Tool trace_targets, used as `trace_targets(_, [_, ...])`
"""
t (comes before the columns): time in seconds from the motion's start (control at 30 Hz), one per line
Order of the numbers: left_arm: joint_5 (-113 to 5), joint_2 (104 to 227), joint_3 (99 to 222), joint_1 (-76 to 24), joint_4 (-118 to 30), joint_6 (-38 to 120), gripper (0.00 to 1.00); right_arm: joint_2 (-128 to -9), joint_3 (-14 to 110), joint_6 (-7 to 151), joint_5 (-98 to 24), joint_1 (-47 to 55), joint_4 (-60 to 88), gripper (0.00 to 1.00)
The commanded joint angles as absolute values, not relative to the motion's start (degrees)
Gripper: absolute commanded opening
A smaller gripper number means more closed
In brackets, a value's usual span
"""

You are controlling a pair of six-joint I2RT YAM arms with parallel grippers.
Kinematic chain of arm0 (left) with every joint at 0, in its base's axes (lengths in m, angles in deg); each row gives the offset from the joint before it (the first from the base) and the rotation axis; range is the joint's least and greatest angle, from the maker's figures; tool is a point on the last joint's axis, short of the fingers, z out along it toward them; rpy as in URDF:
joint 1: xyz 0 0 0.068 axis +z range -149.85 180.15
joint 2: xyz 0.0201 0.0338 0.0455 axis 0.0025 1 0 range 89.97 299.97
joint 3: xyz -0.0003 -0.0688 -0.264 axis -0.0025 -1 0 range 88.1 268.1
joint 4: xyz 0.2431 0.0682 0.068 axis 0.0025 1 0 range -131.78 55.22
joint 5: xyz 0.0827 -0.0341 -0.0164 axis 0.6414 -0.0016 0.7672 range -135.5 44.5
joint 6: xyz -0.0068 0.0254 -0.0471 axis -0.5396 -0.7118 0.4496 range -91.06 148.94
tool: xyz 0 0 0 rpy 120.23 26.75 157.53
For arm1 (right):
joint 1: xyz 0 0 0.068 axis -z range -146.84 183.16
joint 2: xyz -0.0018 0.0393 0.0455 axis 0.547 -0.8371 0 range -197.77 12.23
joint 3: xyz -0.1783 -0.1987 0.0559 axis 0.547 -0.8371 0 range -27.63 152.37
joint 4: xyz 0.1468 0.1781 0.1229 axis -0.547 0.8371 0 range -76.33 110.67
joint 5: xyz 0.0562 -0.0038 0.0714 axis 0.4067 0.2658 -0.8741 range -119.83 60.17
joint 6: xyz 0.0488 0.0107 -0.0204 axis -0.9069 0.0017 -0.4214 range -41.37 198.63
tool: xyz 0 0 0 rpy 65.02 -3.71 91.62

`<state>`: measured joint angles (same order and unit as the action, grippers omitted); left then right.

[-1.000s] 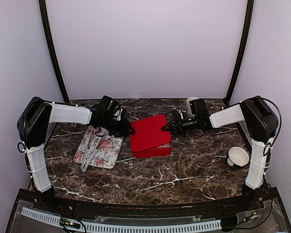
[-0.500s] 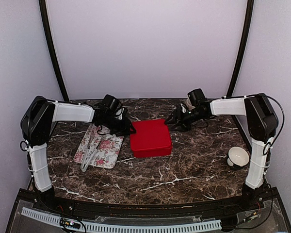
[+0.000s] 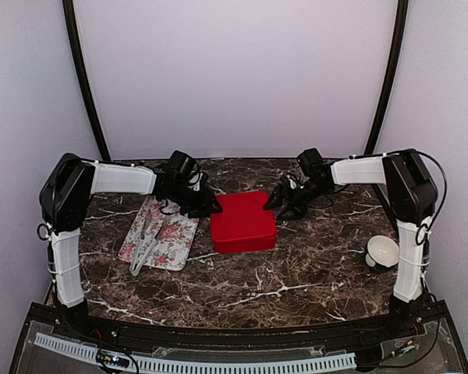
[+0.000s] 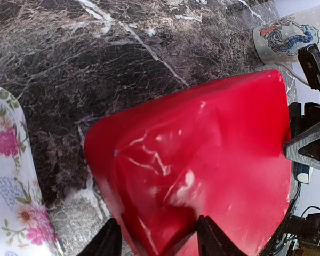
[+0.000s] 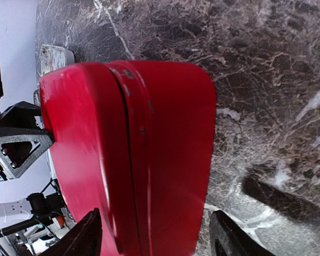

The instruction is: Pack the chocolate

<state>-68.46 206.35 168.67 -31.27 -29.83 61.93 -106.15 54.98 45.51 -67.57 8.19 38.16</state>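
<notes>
While the right gripper point(image 5: 157, 230) gapes open at 2 o'clock of the red box point(image 3: 243, 222) and the left gripper point(image 4: 159, 236) straddles its 10 o'clock corner, grip unclear, a stray drag could shift it. The chocolate is hidden, presumably inside.

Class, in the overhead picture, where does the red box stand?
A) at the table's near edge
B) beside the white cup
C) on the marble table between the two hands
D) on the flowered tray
C: the red box sits on the marble table, the left hand at its left edge and the right hand at its right, apart from the flowered tray.
</notes>
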Motion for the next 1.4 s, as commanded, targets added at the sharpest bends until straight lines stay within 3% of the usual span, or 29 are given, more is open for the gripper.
trace_targets(0.0, [-68.76,207.57,171.77,-31.95,-26.74,59.51,0.51,-107.5,55.95,46.06,-72.16,6.32,36.07,0.65])
trace_targets(0.37, [-71.92,207.79,171.0,-32.27,-22.45,54.0,0.53,-107.3,50.56,41.9,-76.24,1.26,29.12,0.37])
trace_targets(0.9, [-74.22,203.32,163.31,-33.05,-18.19,40.72,0.58,-98.24,28.51,34.27,-78.94,-7.38,15.1,0.26])
trace_targets(1.0, [-73.27,203.41,163.17,-33.25,-17.55,37.51,0.57,-96.78,26.58,36.08,-79.41,-8.47,16.24,0.31])
trace_targets(1.2, [-73.0,204.84,164.88,-33.36,-15.46,33.9,0.57,-90.58,24.1,37.07,-78.12,-5.52,19.47,0.6])
trace_targets(1.37, [-71.42,204.85,165.74,-33.69,-14.53,32.91,0.59,-86.32,23.6,35.42,-78.38,-2.76,19.64,0.7])
